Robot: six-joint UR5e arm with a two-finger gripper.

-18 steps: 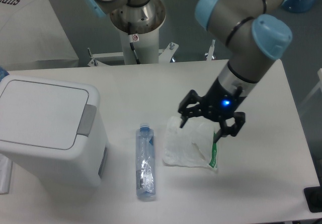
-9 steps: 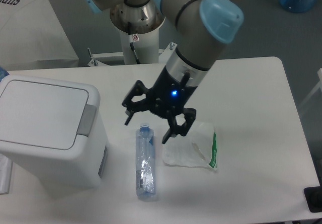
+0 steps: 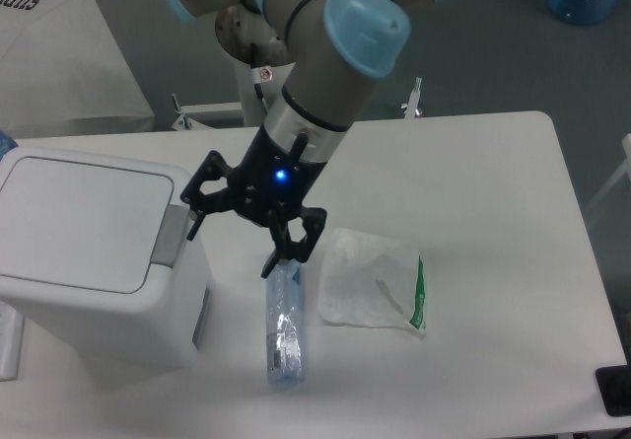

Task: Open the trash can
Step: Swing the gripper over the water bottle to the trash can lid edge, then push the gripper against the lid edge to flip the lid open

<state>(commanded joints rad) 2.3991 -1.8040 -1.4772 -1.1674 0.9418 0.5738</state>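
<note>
The large white boxy plastic trash can (image 3: 99,261) with rounded corners stands at the left end of the white tabletop (image 3: 493,192), its flat lid (image 3: 79,224) lying shut and level, the grey rectangular push tab (image 3: 174,236) showing on the lid's right-hand edge. Just beside that tab hangs the black two-finger pincer (image 3: 232,237), its fingers spread wide with nothing between them; one fingertip (image 3: 194,226) sits very close to the tab, though I cannot tell whether it touches, and the other finger (image 3: 281,256) points down over the cap end of the bottle. A small blue light glows on the pincer's black body. Behind it the grey robot arm (image 3: 325,84) with its pale blue joint caps slopes up and back to its base past the far edge of the tabletop. Right of the trash can, and apart from it, a clear crushed plastic bottle (image 3: 284,326) with a blue cap end lies on its side, long axis running from the far side toward the near edge. Just right of the bottle lies a flat, crumpled clear plastic bag (image 3: 370,281) with a green strip along its right side. At the upper left, off the tabletop, a white sloping surface (image 3: 59,54) carries dark printed letters, too cut off to read.
</note>
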